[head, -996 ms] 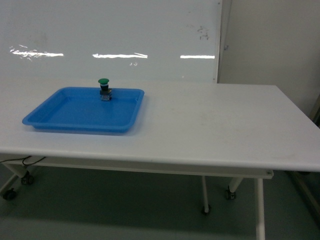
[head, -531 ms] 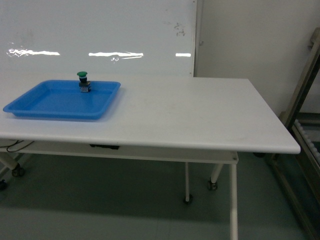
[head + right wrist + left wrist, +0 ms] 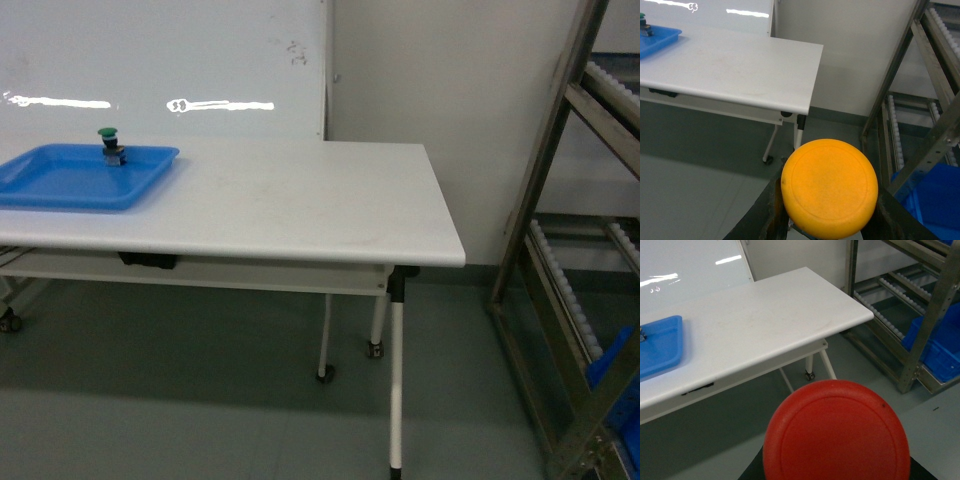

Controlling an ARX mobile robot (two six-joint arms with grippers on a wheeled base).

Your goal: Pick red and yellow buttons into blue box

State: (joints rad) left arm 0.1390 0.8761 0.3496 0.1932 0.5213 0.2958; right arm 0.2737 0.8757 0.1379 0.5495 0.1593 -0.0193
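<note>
The red button's cap (image 3: 836, 436) fills the lower part of the left wrist view, close to the camera. My left gripper (image 3: 836, 476) is shut on it, with only dark finger edges showing beneath the cap. In the right wrist view the yellow button (image 3: 829, 188) sits between two dark fingers (image 3: 762, 215) of my right gripper (image 3: 830, 222), which is shut on it. The blue box (image 3: 939, 340) rests low in a metal rack, and a corner of the blue box (image 3: 932, 200) also shows beside the yellow cap. Neither gripper appears in the head view, where an edge of the blue box (image 3: 618, 388) shows at lower right.
A white table (image 3: 300, 205) on castors stands to the left. It carries a shallow blue tray (image 3: 60, 180) holding a green button (image 3: 110, 145). A metal roller rack (image 3: 560, 200) rises on the right. Grey floor lies between table and rack.
The head view has swung to the right. The table and tray slid towards the left edge, and the metal rack with the blue box came into view.
</note>
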